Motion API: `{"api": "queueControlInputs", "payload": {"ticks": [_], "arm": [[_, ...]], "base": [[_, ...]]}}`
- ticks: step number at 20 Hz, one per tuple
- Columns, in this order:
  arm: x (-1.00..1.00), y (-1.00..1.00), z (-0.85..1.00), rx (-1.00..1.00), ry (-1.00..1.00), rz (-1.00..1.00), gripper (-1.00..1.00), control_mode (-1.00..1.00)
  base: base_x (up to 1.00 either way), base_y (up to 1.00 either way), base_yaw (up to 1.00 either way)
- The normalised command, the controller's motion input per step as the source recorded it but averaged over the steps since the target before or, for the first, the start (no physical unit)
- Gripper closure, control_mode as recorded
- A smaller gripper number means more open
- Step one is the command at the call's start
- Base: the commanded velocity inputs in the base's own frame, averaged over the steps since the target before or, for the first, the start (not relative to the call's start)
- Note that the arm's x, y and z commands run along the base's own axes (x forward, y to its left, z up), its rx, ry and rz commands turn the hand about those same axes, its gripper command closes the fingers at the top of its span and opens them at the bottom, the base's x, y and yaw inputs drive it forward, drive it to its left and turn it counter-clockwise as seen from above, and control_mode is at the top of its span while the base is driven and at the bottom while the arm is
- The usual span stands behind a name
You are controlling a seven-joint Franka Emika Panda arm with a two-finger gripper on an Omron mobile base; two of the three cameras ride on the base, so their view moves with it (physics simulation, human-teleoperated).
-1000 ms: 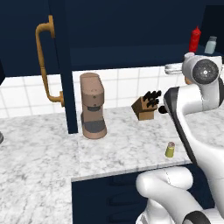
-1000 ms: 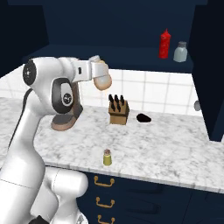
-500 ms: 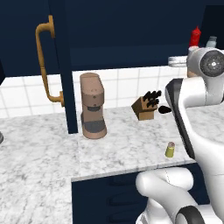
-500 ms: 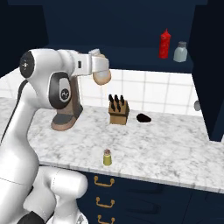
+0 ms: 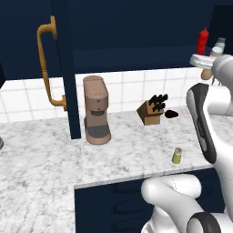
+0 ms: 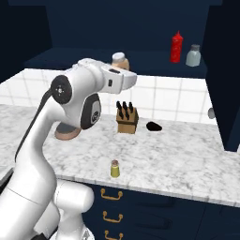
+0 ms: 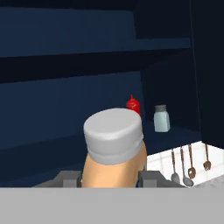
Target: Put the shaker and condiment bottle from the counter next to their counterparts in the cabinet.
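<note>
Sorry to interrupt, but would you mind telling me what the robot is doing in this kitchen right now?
The arm's gripper is shut on the condiment bottle, holding it up in front of the open cabinet. Its counterpart, the red squeeze bottle, stands on the shelf beside the pale grey-blue shaker. The yellow-green shaker is on the counter near the front edge, not yet picked up, with a knife block behind it.

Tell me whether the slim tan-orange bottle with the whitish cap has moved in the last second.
Yes. In the right base view the slim tan-orange bottle has risen and shifted right, toward the red squeeze bottle on the cabinet shelf.
</note>
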Motion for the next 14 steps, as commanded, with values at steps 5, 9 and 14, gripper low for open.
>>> {"api": "queueControlInputs", "payload": {"ticks": [5, 9, 14], "arm": [[0.01, 0.00, 0.08, 0.01, 0.04, 0.00, 1.00, -1.00], [0.08, 0.00, 0.60, 0.00, 0.23, 0.00, 1.00, -1.00], [0.12, -0.04, 0.45, 0.06, 0.15, 0.00, 1.00, -1.00]], "base": [[0.00, 0.00, 0.00], [0.00, 0.00, 0.00], [0.00, 0.00, 0.00]]}}
